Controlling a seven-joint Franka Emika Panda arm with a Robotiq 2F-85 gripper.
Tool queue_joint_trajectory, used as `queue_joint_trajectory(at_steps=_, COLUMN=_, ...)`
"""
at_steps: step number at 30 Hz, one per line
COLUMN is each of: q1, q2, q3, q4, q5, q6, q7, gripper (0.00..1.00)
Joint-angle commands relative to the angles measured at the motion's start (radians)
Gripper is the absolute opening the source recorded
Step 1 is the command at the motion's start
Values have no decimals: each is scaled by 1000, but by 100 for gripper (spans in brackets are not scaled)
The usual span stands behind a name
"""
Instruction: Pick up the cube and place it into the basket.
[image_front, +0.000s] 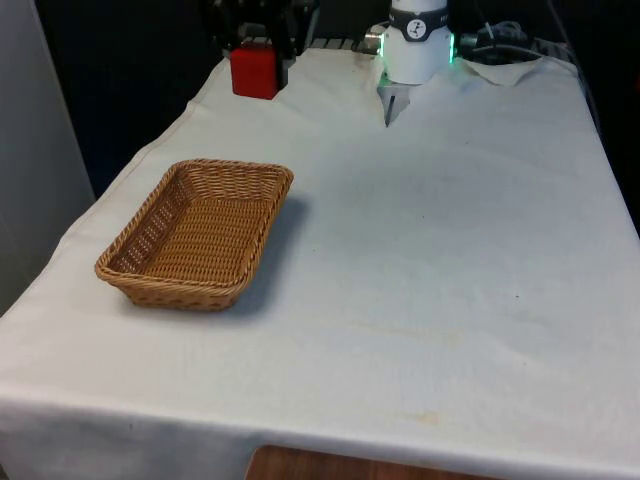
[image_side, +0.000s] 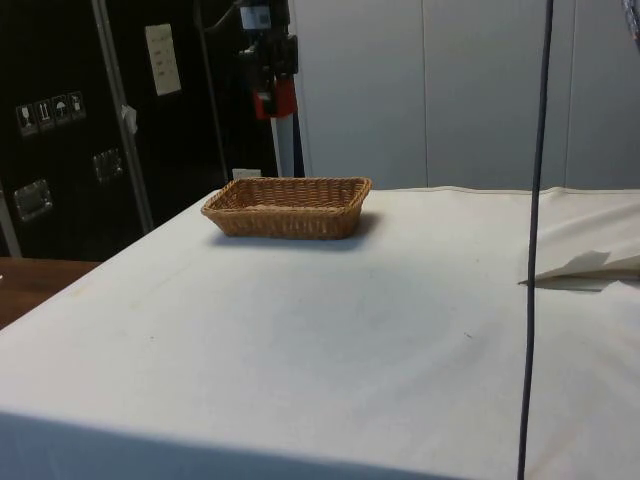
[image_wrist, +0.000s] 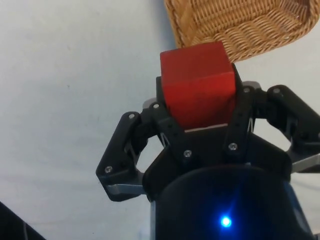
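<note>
Aloft, our gripper (image_wrist: 197, 112) clamps the red cube (image_wrist: 197, 82); the basket (image_front: 200, 232) lies below, toward the camera.

Red cube (image_front: 254, 70) aloft, clamped in the end effector (image_front: 256, 45), beyond the empty wicker basket (image_front: 196, 233).
</note>
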Motion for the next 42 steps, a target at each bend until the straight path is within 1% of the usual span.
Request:
queue_joint_trajectory(at_steps=1, q1=-7, q2=7, q3=1, q4=7, q5=11, q6=1, q7=-12, gripper=1)
queue_joint_trajectory(at_steps=3, q1=-10, q2=18, q3=-8, q4=14, q5=16, q6=6, q7=-24, gripper=1)
queue_joint_trajectory(at_steps=4, q1=-2, q2=10, q3=-8, q4=8, q5=6, q6=3, q7=-12, gripper=1)
queue_joint_trajectory(at_steps=5, q1=-10, q2=18, q3=-8, q4=14, q5=16, q6=6, q7=-24, gripper=1)
queue_joint_trajectory(at_steps=6, q1=-11, q2=25, q3=-15, q4=19, q5=19, q6=8, q7=-32, gripper=1)
queue_joint_trajectory(at_steps=12, q1=-15, q2=44, q3=-35, q4=31, q5=28, q6=18, q7=-55, gripper=1)
queue_joint_trajectory(at_steps=14, q1=-17, q2=55, q3=-47, q4=38, q5=36, q6=21, q7=-70, gripper=1)
queue_joint_trajectory(at_steps=15, q1=-8, q2=48, q3=-49, q4=32, q5=25, q6=19, q7=-58, gripper=1)
queue_joint_trajectory(at_steps=16, q1=-17, q2=59, q3=-51, q4=41, q5=39, q6=22, q7=-74, gripper=1)
queue_joint_trajectory(at_steps=19, q1=-20, q2=71, q3=-62, q4=50, q5=47, q6=24, q7=-89, gripper=1)
queue_joint_trajectory(at_steps=20, q1=-21, q2=78, q3=-70, q4=54, q5=54, q6=26, q7=-98, gripper=1)
queue_joint_trajectory(at_steps=24, q1=-23, q2=92, q3=-82, q4=62, q5=66, q6=32, q7=-114, gripper=1)
queue_joint_trajectory(at_steps=25, q1=-16, q2=88, q3=-86, q4=57, q5=56, q6=33, q7=-105, gripper=1)
queue_joint_trajectory(at_steps=26, q1=-24, q2=95, q3=-84, q4=64, q5=69, q6=34, q7=-117, gripper=1)
queue_joint_trajectory(at_steps=31, q1=-28, q2=116, q3=-96, q4=74, q5=86, q6=45, q7=-135, gripper=1)
queue_joint_trajectory(at_steps=34, q1=-28, q2=127, q3=-103, q4=77, q5=94, q6=53, q7=-143, gripper=1)
queue_joint_trajectory(at_steps=35, q1=-22, q2=123, q3=-108, q4=71, q5=87, q6=54, q7=-137, gripper=1)
queue_joint_trajectory(at_steps=36, q1=-29, q2=131, q3=-105, q4=78, q5=97, q6=56, q7=-145, gripper=1)
queue_joint_trajectory(at_steps=37, q1=-33, q2=139, q3=-106, q4=83, q5=101, q6=60, q7=-150, gripper=1)
queue_joint_trajectory(at_steps=42, q1=-36, q2=163, q3=-114, q4=97, q5=115, q6=69, q7=-161, gripper=1)
